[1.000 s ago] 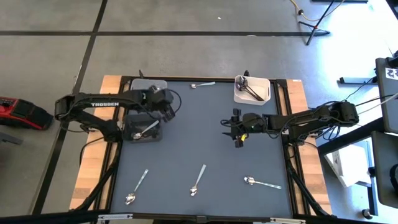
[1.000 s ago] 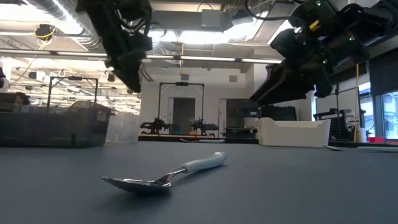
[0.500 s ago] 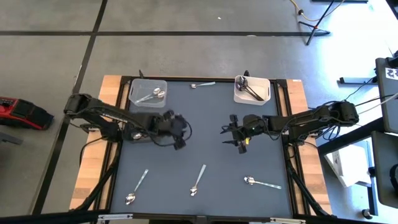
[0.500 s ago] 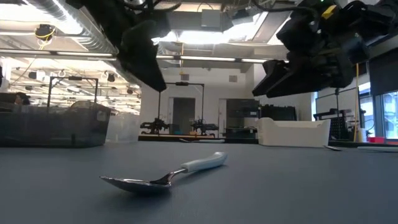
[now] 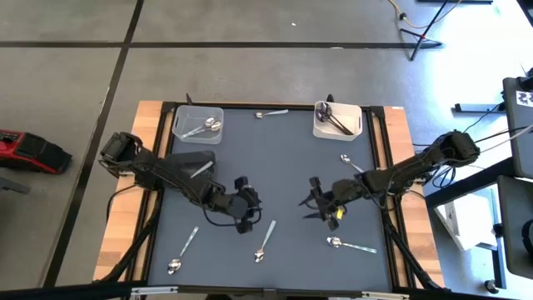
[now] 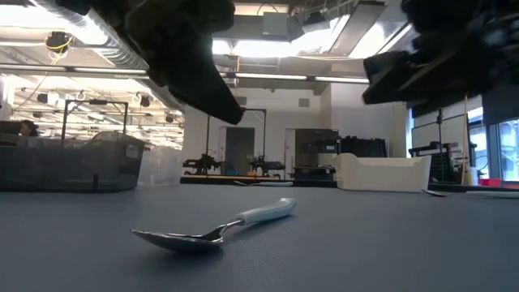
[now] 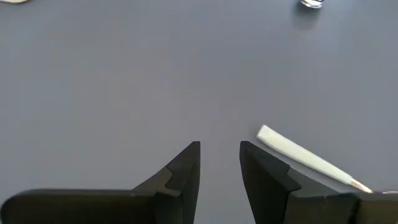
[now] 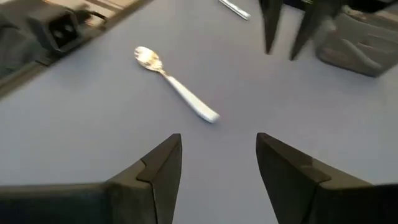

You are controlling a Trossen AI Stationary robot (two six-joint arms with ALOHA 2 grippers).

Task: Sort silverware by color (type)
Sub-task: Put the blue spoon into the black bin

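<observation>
Left gripper [image 5: 247,218] is hovering narrowly parted, empty, beside a white-handled shiny spoon [image 5: 265,242]. Right gripper [image 5: 320,208] is gaping wide, empty, above the grey table [image 5: 283,158].

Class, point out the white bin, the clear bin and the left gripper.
white bin [image 5: 354,127], high view, on its near rim.
clear bin [image 5: 198,112], high view, on its far rim.
left gripper [image 5: 248,223], high view, between its fingertips.

spoon [image 6: 212,229]: silver bowl, white handle | table [image 5: 283,158]: dark grey | bin [image 5: 337,121]: white
</observation>
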